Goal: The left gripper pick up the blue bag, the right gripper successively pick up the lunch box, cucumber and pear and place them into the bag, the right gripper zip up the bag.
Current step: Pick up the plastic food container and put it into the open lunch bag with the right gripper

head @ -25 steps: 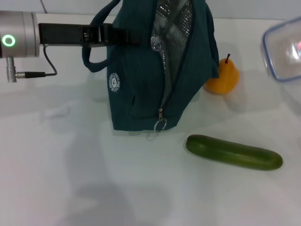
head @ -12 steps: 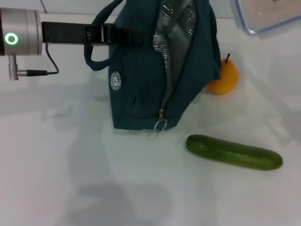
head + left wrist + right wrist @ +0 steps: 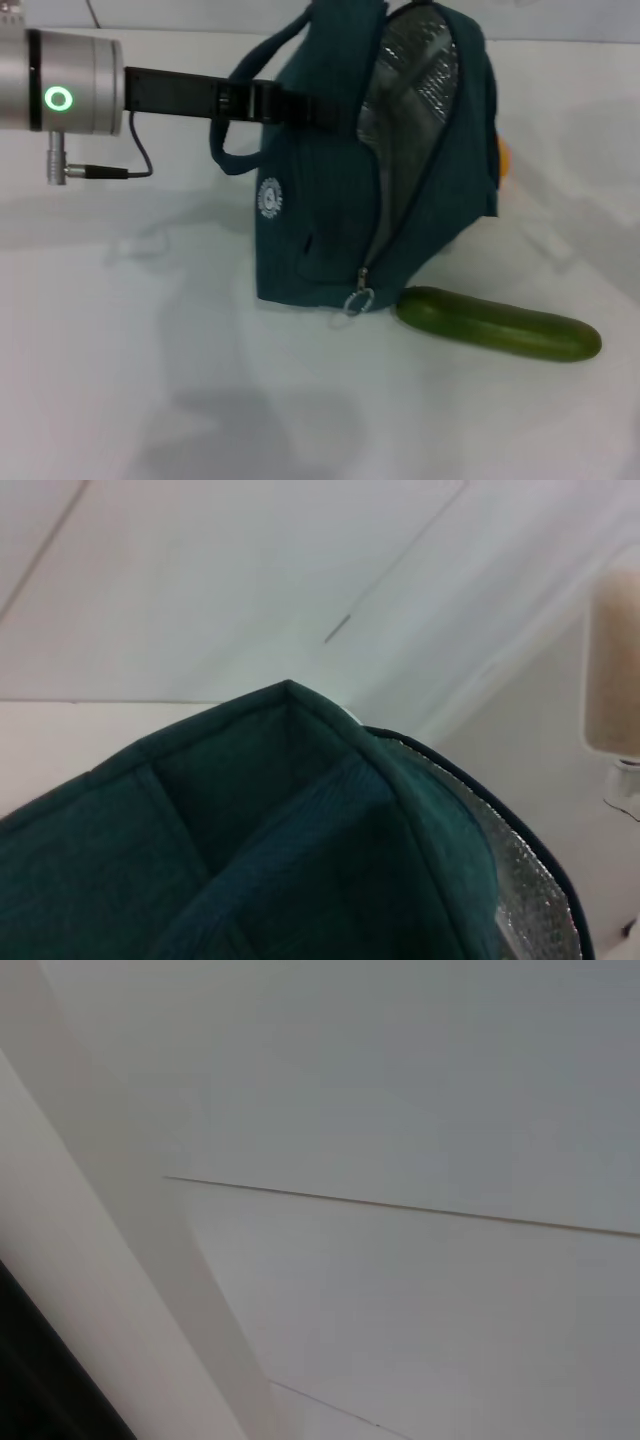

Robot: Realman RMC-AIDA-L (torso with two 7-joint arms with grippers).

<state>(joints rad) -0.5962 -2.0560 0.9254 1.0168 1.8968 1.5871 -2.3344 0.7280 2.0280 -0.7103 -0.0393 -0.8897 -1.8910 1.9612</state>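
Left end effector (image 3: 285, 103) is clamped on the fabric of the blue bag (image 3: 330, 230), keeping it upright with its foil-lined mouth open for loading. Cucumber (image 3: 498, 323) lies on the bench (image 3: 150, 380) touching the bag's base; pear (image 3: 505, 160) peeks from behind. Right end effector unseen.

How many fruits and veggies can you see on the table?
2. The cucumber lies in front of the blue bag; only an orange sliver of the pear peeks from behind it. Others could be hidden.
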